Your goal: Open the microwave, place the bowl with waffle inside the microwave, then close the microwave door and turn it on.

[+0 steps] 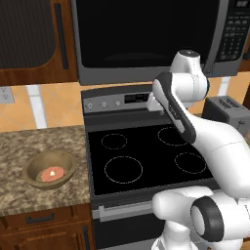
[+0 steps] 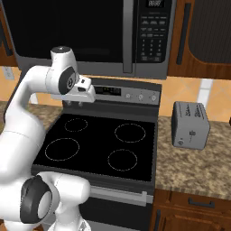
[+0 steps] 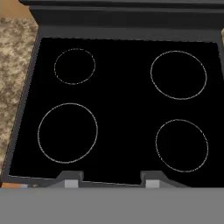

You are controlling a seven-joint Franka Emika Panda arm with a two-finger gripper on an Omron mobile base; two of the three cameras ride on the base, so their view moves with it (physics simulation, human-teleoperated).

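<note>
Nearest you, the bowl point(image 1: 50, 169) sits on the counter point(image 1: 29, 146) left of the stove point(image 1: 146, 156), close to the counter's front edge and a little in from the edge that meets the stove. The waffle point(image 1: 52, 173) lies flat in its bottom. Judge the bowl as light, stiff and smooth-walled: it may slide or tip if you push it sideways, so pinch one side of the rim from above, one finger inside and one outside, and keep it level so the waffle stays put.

Over the middle of the stove, the gripper point(image 3: 109, 183) hangs pointing straight down at the four burner rings; in the hand view its two fingers point(image 3: 70, 179) stand well apart with nothing between them, so you are holding nothing. The toaster point(image 2: 191, 125) stands on the counter right of the stove, well apart from the arm.

Farthest back, above the stove, the microwave point(image 1: 146, 39) is shut. The microwave door point(image 2: 67, 31) lies flush, and its long vertical handle point(image 2: 128, 36) runs beside the button panel point(image 2: 153, 31). It's stiff and hinged, so you'll want to hook the handle and pull in an arc, not straight out.

The arm covers the handle's lower part in the left view. The black glass hides the inside, the microwave's top is cut off, and the button labels are too small to read.
</note>
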